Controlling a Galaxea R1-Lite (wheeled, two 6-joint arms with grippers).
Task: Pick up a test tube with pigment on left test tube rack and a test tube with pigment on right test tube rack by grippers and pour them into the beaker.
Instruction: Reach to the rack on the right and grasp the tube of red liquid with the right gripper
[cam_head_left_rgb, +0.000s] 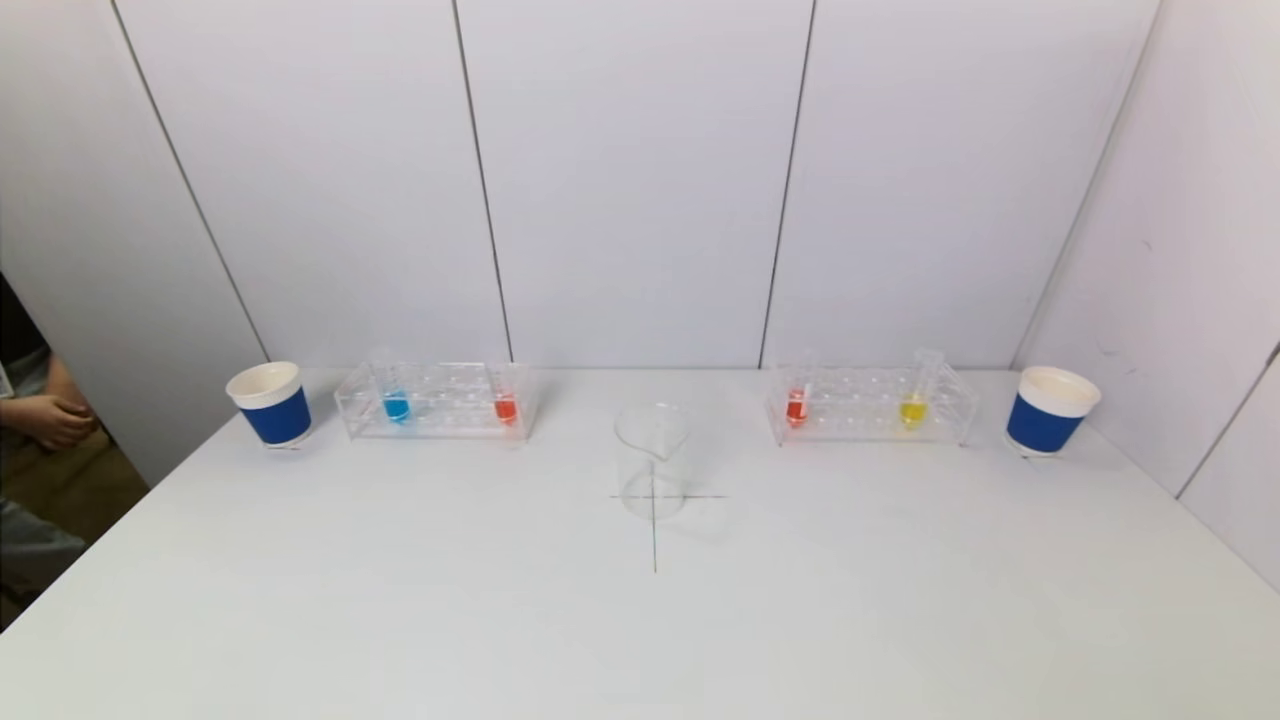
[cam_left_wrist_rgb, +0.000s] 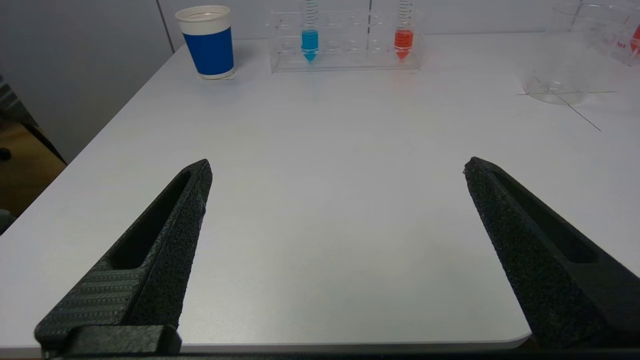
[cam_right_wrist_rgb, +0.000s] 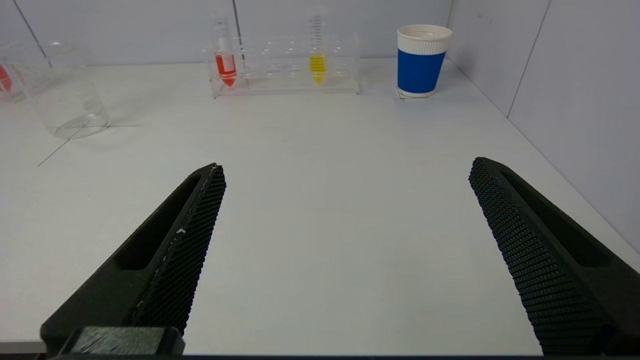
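Observation:
The clear left test tube rack at the back left holds a tube with blue pigment and a tube with orange-red pigment. The right test tube rack holds a red-pigment tube and a yellow-pigment tube. Between them, nearer me, stands the empty glass beaker on a drawn cross. My left gripper hangs open over the table's near left edge, far from its rack. At the near right edge my right gripper is likewise open and empty, far from its rack. Neither arm shows in the head view.
A blue-and-white paper cup stands left of the left rack, another cup right of the right rack. White wall panels close the back and right side. A seated person's hand shows beyond the table's left edge.

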